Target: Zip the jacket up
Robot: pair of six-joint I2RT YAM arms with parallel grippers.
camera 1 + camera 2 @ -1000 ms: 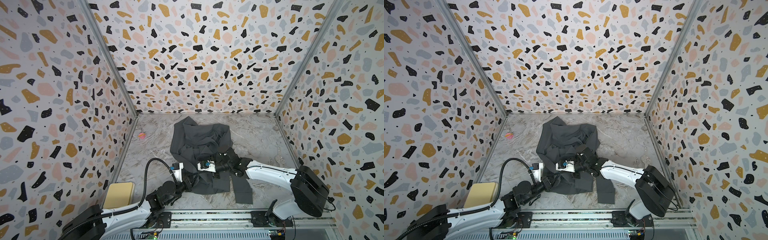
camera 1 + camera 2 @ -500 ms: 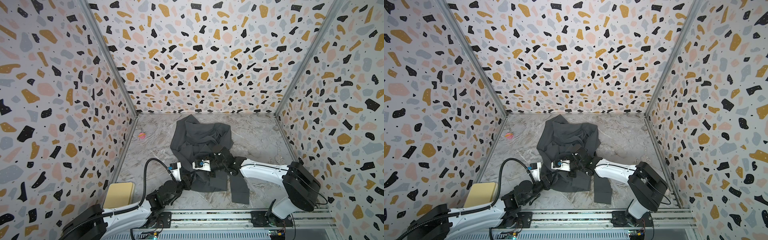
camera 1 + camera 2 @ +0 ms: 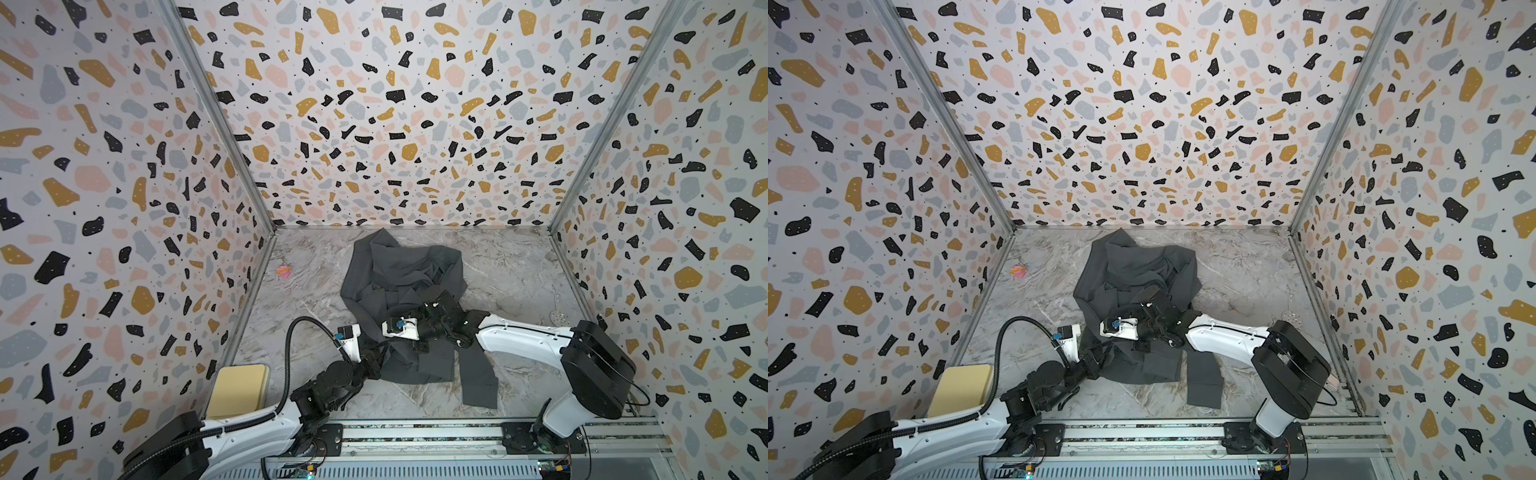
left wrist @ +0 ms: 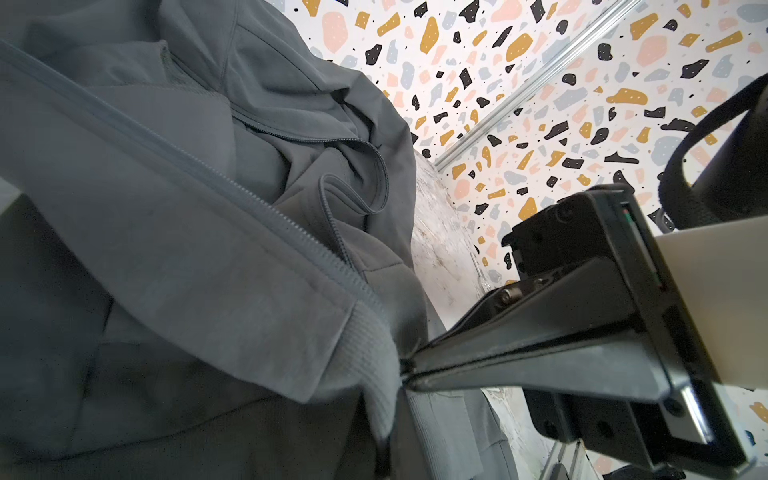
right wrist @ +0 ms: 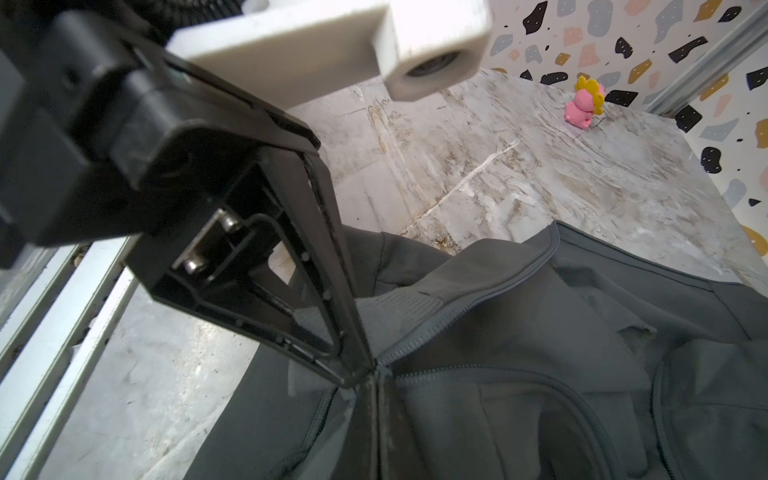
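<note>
Currently left fingers [image 4: 519, 336] clamp the ribbed hem [image 4: 365, 349] at the zip base. Right fingers [image 5: 338, 266] pinch tight where both toothed tapes [image 5: 436, 328] meet, likely on the hidden slider. Next: let go of the hem with the left and grip again, right kept nearly still. Soft matte charcoal jacket [image 3: 399, 266] lies rumpled on the marbled bench [image 3: 519, 266], central, nearer its front edge.

— Where does the jacket [image 3: 401, 274] lie?
— Crumpled in the middle of the tabletop [image 3: 511, 270]. It is dark grey, with one sleeve [image 3: 478, 374] trailing toward the near edge.
— And its zipper [image 5: 453, 332]?
— Mostly undone: the two toothed edges spread apart from near the ribbed hem [image 4: 365, 353].
</note>
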